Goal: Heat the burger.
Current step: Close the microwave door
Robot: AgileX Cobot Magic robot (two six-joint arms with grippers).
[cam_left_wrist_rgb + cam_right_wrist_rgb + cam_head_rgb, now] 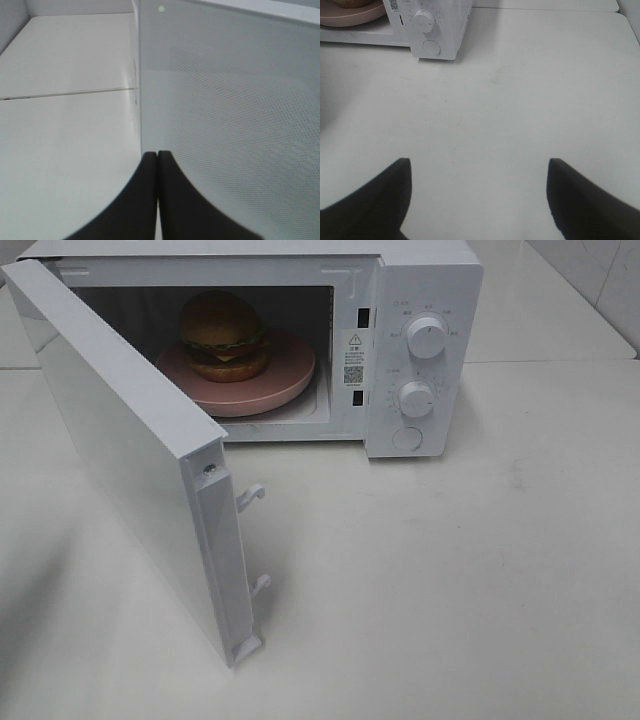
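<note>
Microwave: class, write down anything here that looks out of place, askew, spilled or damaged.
Nothing stands out. The burger sits upright on the plate inside the microwave. The door stands open, and no spill or damage shows.

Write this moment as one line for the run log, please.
burger: on pink plate inside microwave | door: open | left gripper: shut, beside door | right gripper: open, empty, over table
</note>
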